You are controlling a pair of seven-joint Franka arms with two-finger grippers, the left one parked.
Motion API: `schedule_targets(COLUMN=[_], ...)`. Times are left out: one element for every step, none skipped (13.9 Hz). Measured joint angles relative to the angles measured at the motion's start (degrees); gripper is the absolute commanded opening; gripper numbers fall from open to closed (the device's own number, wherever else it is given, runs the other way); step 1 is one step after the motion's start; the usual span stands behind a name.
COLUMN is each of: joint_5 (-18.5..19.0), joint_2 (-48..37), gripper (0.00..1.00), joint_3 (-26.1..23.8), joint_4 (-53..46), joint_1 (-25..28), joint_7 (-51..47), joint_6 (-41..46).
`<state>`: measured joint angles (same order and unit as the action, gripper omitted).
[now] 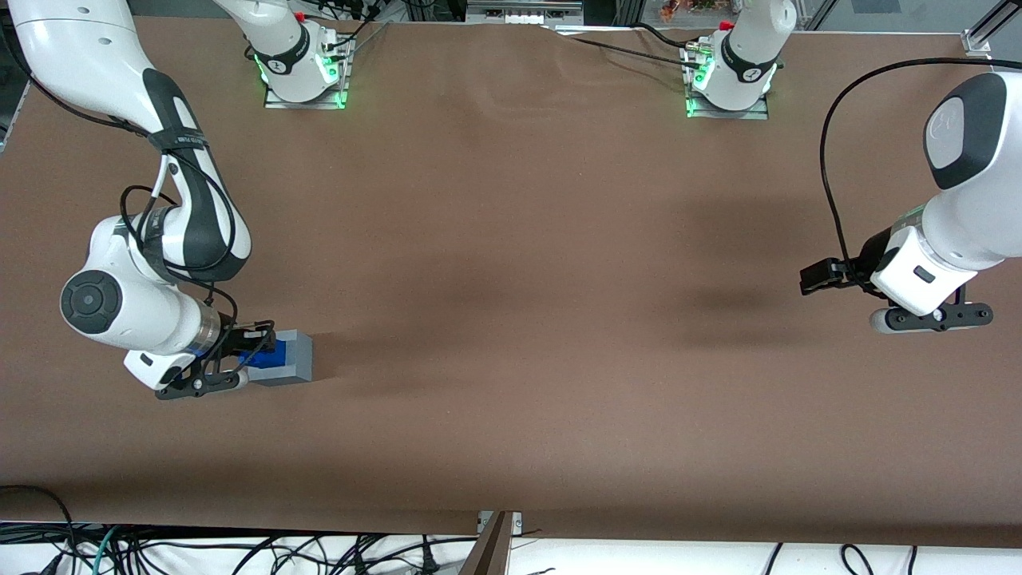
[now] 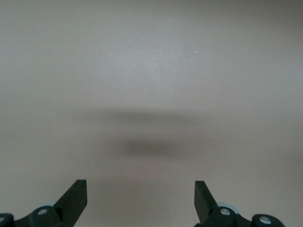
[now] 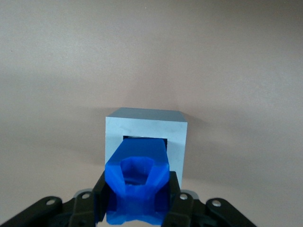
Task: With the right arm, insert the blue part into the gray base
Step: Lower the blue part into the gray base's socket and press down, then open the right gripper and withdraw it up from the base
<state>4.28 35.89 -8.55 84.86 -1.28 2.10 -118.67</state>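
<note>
The gray base [image 1: 289, 357] lies on the brown table toward the working arm's end, near the front camera. In the right wrist view the gray base [image 3: 179, 133] shows a square recess facing the gripper. The blue part [image 3: 137, 182] is held between the black fingers [image 3: 100, 194], its tip reaching into the recess opening. My right gripper [image 1: 249, 351] is shut on the blue part [image 1: 263, 354], above the base. The part's lower end is hidden by the fingers.
The brown table cloth [image 1: 519, 319] spreads wide toward the parked arm's end. Two arm bases [image 1: 303, 68] with green lights stand at the table edge farthest from the front camera. Cables hang below the front edge [image 1: 239, 551].
</note>
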Motion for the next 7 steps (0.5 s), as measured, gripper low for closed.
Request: schedule_targets(joint_5=[0.0,0.0,0.0,0.0,0.0,0.0,0.0], joint_2=[0.1,0.3,0.6,0.8,1.0,1.1,1.1], gripper=[0.38,0.40,0.40,0.40,0.45,0.59,0.86], joint_3=[0.1,0.1,0.1,0.1,0.1,0.1,0.1], joint_4=[0.0,0.0,0.0,0.0,0.0,-0.1,-0.1], joint_1=[-0.1,-0.1,-0.1,-0.1,-0.1,-0.1,-0.1], joint_7=[0.0,0.0,0.0,0.0,0.0,0.0,0.0], joint_6=[0.0,0.0,0.0,-0.2,-0.6,-0.7,-0.8])
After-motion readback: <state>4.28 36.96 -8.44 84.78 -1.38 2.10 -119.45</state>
